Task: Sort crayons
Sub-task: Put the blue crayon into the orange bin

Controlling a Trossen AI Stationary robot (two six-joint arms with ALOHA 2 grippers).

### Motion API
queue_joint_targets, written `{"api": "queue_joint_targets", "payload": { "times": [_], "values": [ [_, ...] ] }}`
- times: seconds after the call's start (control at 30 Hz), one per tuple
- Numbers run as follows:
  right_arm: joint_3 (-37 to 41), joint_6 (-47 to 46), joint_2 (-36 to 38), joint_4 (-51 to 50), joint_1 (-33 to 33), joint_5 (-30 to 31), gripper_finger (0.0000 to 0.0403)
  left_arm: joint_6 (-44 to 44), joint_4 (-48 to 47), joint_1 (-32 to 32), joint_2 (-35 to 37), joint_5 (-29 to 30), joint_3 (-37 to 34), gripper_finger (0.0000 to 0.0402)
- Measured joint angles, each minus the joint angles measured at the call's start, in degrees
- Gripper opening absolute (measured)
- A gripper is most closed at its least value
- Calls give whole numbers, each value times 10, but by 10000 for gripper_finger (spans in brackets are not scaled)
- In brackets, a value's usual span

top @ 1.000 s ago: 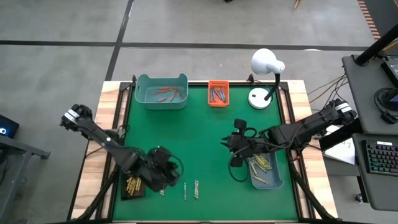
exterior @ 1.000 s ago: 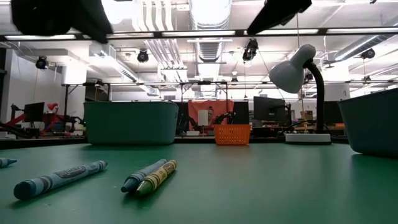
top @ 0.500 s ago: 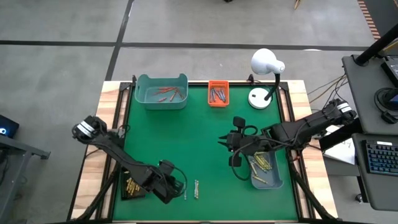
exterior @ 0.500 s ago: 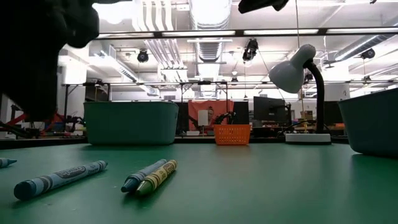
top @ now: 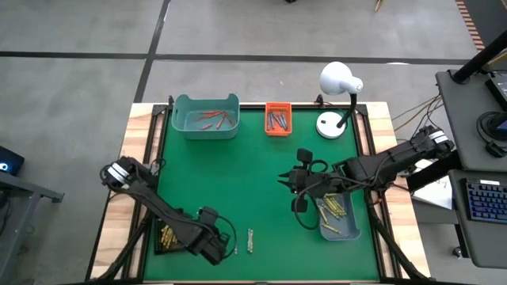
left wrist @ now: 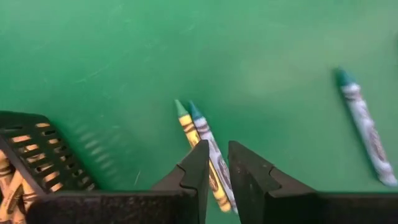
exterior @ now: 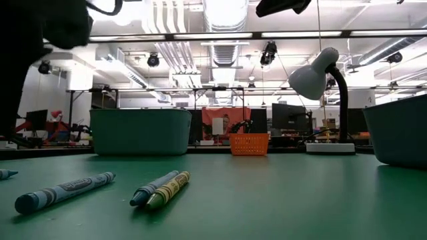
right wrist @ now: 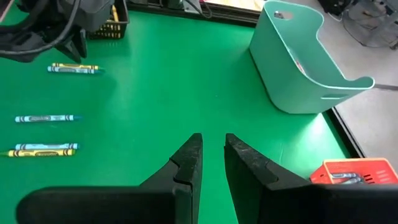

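Near the table's front edge, my left gripper [left wrist: 215,171] hangs narrow over two touching crayons [left wrist: 202,146], lined up to pinch one. Right gripper [right wrist: 211,155], also narrow and empty, waits beside its teal bin [top: 348,229].

a blue crayon [exterior: 5,174] is cut off at the low view's edge.

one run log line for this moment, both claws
left claw: narrow gap, empty, above yellow and blue crayon pair by black tray | right claw: narrow gap, empty, above green mat
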State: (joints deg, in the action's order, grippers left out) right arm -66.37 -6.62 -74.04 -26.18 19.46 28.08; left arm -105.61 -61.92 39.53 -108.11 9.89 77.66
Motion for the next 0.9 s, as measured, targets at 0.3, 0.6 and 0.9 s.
{"api": "queue_joint_targets", "payload": {
  "times": [0.3,0.6,0.9],
  "values": [
    [3,-13,0,0,0,0,57,-16,3,1,-53,-7,17,39],
    [4,-18,0,20,0,0,57,6,2,1,-71,-16,18,76],
    [4,-19,0,29,0,0,57,2,8,1,-71,-3,10,100]
  ]
}}
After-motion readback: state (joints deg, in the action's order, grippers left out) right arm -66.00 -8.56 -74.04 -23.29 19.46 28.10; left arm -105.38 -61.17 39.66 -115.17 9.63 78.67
